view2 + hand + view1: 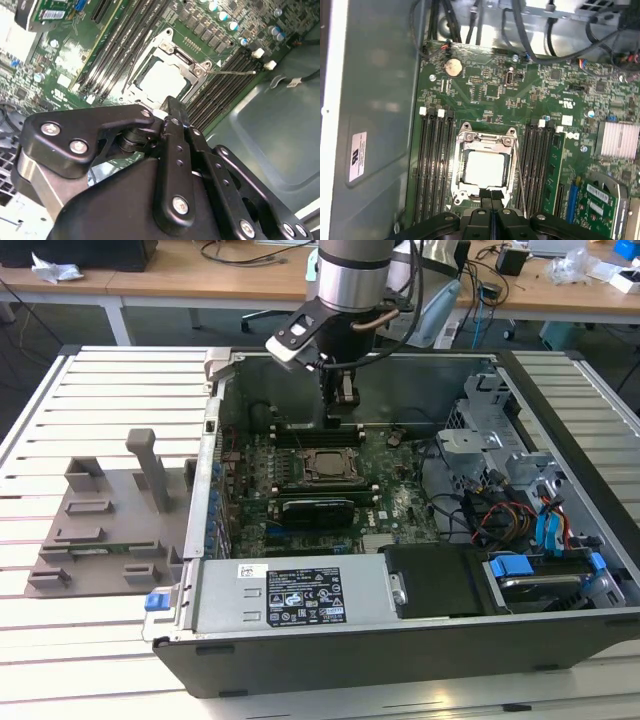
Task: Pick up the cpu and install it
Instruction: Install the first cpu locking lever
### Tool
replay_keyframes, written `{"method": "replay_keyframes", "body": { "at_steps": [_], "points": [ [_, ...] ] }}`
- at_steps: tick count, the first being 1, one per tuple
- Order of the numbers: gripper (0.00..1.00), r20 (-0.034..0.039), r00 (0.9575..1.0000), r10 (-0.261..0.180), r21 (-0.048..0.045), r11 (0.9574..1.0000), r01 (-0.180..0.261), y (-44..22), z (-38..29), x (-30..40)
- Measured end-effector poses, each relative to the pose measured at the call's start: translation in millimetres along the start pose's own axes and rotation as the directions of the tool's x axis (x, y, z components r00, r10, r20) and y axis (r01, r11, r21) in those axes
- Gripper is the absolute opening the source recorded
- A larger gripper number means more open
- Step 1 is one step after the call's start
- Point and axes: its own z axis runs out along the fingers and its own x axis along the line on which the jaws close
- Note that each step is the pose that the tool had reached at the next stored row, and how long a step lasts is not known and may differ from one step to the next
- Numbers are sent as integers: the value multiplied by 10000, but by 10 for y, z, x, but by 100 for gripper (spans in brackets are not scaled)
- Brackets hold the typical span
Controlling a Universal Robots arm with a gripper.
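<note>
From where I stand, the black metal tower computer case [400, 650] lies open on its side on the white slatted table [100, 390]. The arm's black claw [336, 418] hangs inside it, over the green motherboard [395, 490]. The claw is narrow, its two fingers [486, 200] pressed flat against each other.

The cpu [485, 167], a flat square chip with a pale silver top, lies seated in the grey metal socket frame [485, 136]. In the first wrist view the claw's tips show at the edge of that frame; whether they touch it I cannot tell.

Rows of long black memory slots [434, 165] run along both sides of the socket, and a thin wire lever [518, 172] stretches along one edge. A round silver coin battery [453, 66] sits beyond the socket, away from the claw. Black cables [520, 30] loop past the board's far edge, and a finned silver heatsink [620, 140] stands off to one side.

Outside the case, on the exterior view's left, a grey plastic fixture plate [100, 530] rests on the table.
</note>
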Motion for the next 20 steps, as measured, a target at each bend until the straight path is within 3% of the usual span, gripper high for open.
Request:
{"method": "replay_keyframes", "body": {
  "at_steps": [2, 6, 8, 10, 20],
  "points": [
    [11, 38, 9960, -889, -30, 9960, 889, 0, 0, 0],
    [11, 63, 9892, -1463, -48, 9892, 1463, 0, 0, 0],
    [11, 83, 9822, -1876, -60, 9822, 1877, 0, 0, 0],
    [11, 92, 9783, -2071, -66, 9783, 2072, 0, 0, 0],
    [11, 148, 9477, -3187, -94, 9477, 3189, 0, 0, 0]
  ]
}}
